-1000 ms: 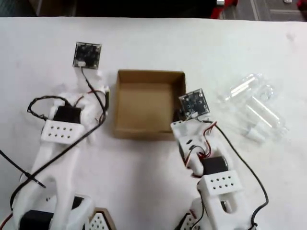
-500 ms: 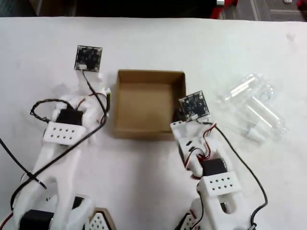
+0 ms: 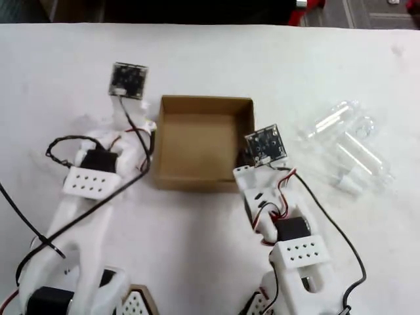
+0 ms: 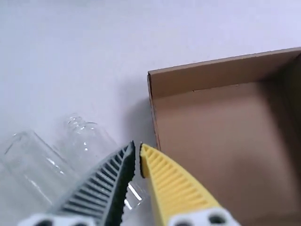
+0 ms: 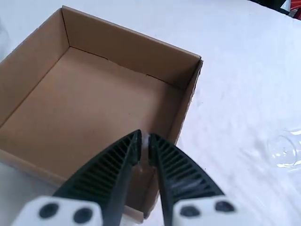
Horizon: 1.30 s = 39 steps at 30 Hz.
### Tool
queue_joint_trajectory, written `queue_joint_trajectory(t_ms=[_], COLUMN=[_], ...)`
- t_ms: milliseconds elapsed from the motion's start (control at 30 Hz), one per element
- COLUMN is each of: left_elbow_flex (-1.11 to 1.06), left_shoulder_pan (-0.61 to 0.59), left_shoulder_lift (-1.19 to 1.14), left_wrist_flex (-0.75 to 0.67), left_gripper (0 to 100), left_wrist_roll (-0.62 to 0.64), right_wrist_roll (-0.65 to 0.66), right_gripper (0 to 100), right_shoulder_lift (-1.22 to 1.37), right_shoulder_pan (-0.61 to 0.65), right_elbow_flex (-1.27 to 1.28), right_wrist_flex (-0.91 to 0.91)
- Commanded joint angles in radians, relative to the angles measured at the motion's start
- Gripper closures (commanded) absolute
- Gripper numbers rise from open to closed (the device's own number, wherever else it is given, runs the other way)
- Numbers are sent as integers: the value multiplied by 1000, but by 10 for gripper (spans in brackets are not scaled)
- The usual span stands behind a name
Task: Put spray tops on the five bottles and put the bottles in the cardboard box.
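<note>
The cardboard box point(image 3: 207, 100) stands open in the middle of the table, with nothing in it. Several clear bottles point(image 3: 348, 147) lie in a heap to its right, a white spray top point(image 3: 346, 184) among them. My left gripper point(image 4: 137, 149) is shut, its grey and yellow fingers just outside the box's left wall point(image 4: 211, 70), above two clear bottles point(image 4: 84, 139) lying on the table. My right gripper point(image 5: 144, 140) is shut and hangs over the box's near right corner point(image 5: 188, 89). One bottle's mouth point(image 5: 287, 148) shows beyond that wall.
The table point(image 3: 210, 59) is white, with bare room behind the box and between the arms at the front. Black and red cables point(image 3: 56, 141) trail from both arms. A dark edge runs along the table's far side.
My left arm has shifted to the right, closer to the box's left wall. The right arm, the box and the bottles have stayed put.
</note>
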<state>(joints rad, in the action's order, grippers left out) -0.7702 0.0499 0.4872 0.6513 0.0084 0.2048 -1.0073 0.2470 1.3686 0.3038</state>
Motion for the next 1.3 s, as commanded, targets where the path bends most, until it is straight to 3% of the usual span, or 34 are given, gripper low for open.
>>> queue_joint_trajectory(t_ms=[0,167,267,433,767,933,1000,1100,1267], left_elbow_flex=[0,3,72,440,1169,1479,1599,1772,1952], left_shoulder_pan=[41,35,18,-35,-50,-154,-191,-226,-255], left_shoulder_lift=[2,2,2,-94,-680,-915,-995,-1107,-1305], left_wrist_flex=[-26,-25,61,371,783,908,977,1051,1065], left_gripper=[976,976,973,972,972,967,924,850,858], left_wrist_roll=[-21,-20,-18,-17,-14,201,279,288,295], right_wrist_roll=[0,0,0,2,2,12,74,103,112], right_gripper=[982,982,982,982,981,978,981,981,981], right_shoulder_lift=[2,2,-1,1,1,2,2,1,-1], right_shoulder_pan=[-10,-10,-10,-10,-19,-21,-13,-8,13], right_elbow_flex=[-5,-3,20,71,75,101,123,144,149], right_wrist_flex=[-22,-24,-59,-147,-157,-223,-259,-295,-294])
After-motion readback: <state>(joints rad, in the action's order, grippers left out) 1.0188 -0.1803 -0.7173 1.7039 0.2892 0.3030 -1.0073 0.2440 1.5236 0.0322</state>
